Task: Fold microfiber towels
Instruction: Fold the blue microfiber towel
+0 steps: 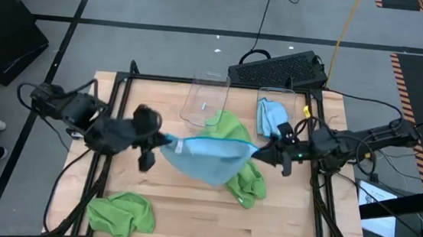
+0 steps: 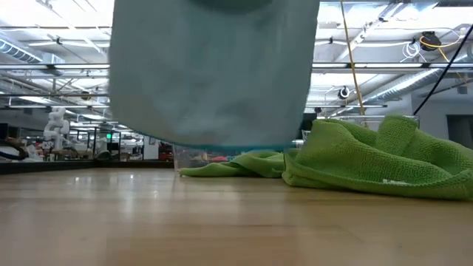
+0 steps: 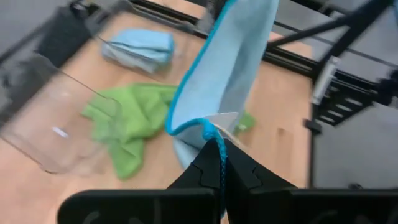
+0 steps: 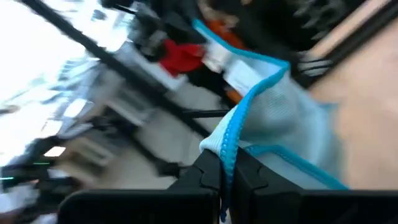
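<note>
1. Light blue towel (image 1: 209, 158) hangs stretched between the two arms at the centre of the overhead frame, above the wooden worktop (image 1: 188, 208).
2. Left tool (image 1: 168, 140), left of centre in the overhead frame, is closed on the towel's left corner; its wrist view shows the teal hem pinched between the dark fingers (image 3: 205, 171).
3. Right tool (image 1: 258, 151), right of centre, is closed on the opposite corner, the hem running between its fingers (image 4: 208, 171).
4. In the table-level view the blue towel fills the upper middle of the frame, its lower edge clear of the worktop.
5. A lime green towel (image 1: 238, 148) lies crumpled on the worktop under and behind the blue one, right of centre.
6. A second green towel (image 1: 120, 213) lies bunched at the lower left of the overhead frame.
7. A folded blue towel (image 1: 272, 116) rests in the upper right part of the worktop.
8. A clear plastic bin (image 1: 204, 99) stands upright, upper centre, just beside the green towel.
</note>
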